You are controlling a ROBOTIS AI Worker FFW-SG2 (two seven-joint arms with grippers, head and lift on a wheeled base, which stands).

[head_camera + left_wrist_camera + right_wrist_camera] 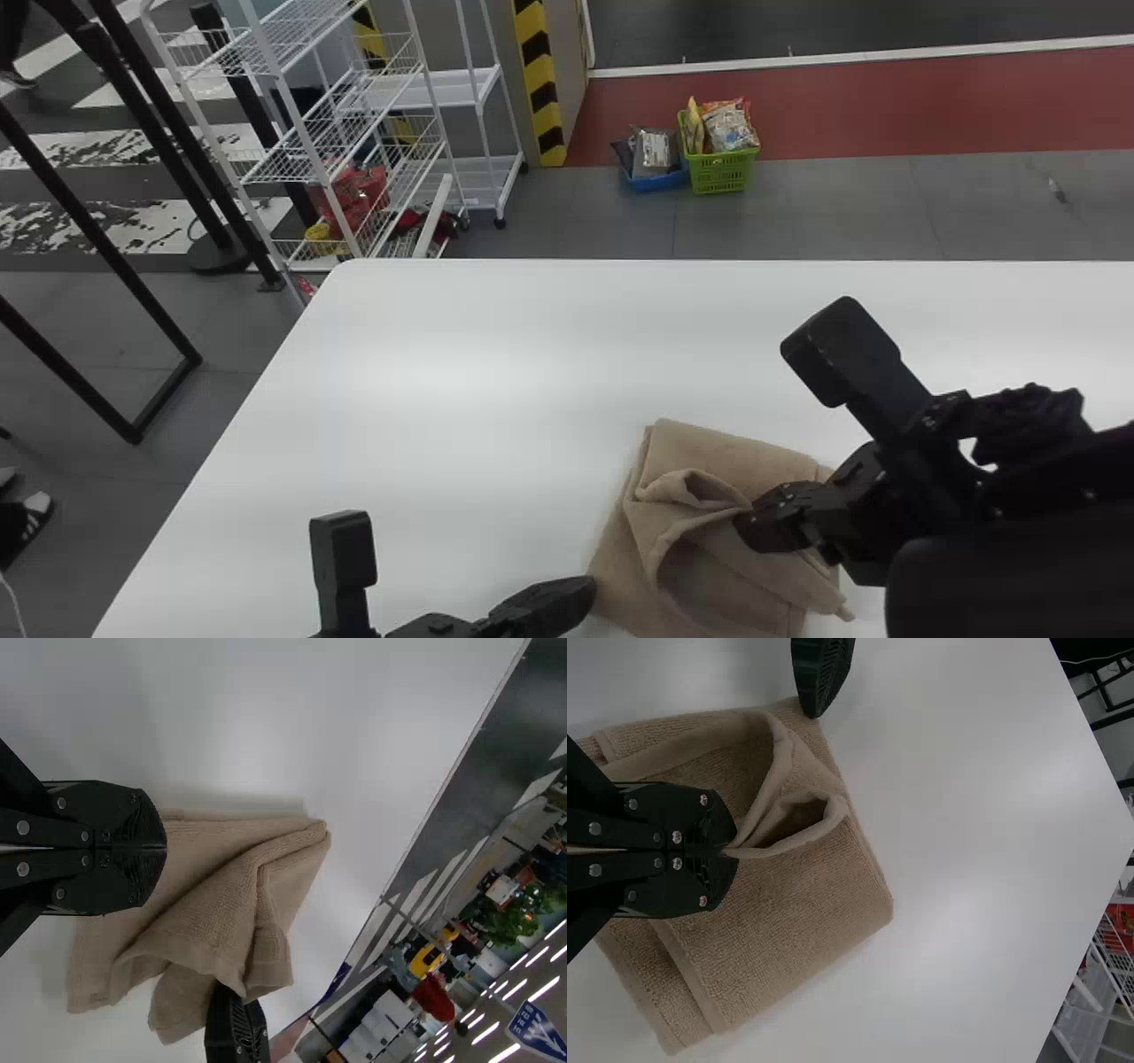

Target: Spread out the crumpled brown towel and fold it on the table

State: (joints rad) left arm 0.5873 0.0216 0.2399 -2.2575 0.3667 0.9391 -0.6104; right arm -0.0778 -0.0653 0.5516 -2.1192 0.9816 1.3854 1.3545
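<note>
Spreading seemingly in hand: brown towel lying rumpled on table, toward 5 o'clock. Right gripper pinching raised fold; left gripper meeting 8 o'clock edge, 2 fingers pressing together. Next move calling for opening layers flat.

The right gripper pinches the towel with 2 fingers by a raised edge on the table; the left gripper is at its corner.
</note>
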